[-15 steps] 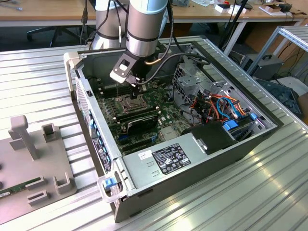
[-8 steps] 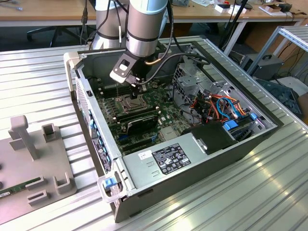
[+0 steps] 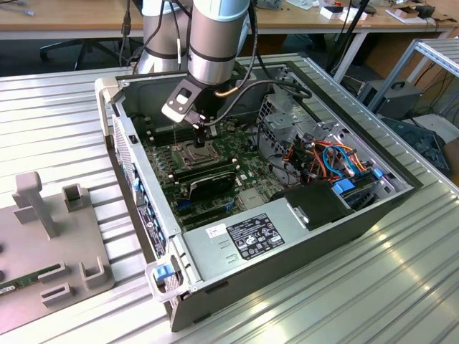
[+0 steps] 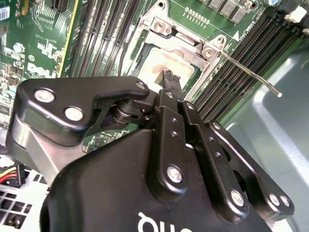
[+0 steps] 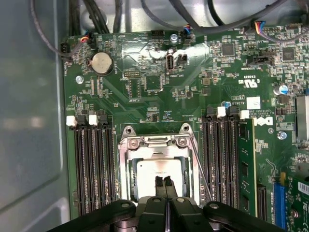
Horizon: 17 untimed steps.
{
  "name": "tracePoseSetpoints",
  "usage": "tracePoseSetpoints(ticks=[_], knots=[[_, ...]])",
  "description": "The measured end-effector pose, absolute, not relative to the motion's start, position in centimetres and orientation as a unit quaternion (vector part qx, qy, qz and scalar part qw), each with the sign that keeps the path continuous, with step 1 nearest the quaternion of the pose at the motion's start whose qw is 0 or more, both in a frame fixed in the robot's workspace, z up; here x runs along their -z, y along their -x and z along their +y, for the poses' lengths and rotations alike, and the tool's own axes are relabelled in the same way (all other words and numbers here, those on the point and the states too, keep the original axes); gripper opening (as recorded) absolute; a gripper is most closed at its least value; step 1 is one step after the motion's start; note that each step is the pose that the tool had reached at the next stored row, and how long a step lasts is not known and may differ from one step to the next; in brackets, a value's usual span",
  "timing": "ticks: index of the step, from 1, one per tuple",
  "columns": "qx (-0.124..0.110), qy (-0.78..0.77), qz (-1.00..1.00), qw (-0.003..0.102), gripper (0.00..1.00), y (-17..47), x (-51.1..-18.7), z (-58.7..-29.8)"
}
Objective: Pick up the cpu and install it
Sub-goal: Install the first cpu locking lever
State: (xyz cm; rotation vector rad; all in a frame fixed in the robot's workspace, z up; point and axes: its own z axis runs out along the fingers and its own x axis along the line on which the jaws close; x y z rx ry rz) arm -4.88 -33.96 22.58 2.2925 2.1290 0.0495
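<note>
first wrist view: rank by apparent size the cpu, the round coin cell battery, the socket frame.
Largest to smallest:
1. socket frame
2. cpu, lying inside the frame, partly hidden by the gripper
3. coin cell battery

All three sit on the board at similar depth, so the ranking holds.

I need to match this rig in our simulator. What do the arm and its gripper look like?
The arm is a silver-grey metal tube with a pale blue joint cap and dark cables alongside. The gripper is black, with bolted linkage bars and two narrow black fingers.
</note>
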Motion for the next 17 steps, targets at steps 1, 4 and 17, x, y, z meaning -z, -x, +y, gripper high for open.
tracePoseSetpoints(ticks=[1,4,17], knots=[[-0.016,-0.737,0.676,0.006,0.11,4.88,-22.58,-33.96],[-0.016,-0.75,0.662,0.007,0.11,4.88,-22.57,-33.96],[-0.016,-0.718,0.696,0.006,0.11,4.88,-22.57,-33.96]])
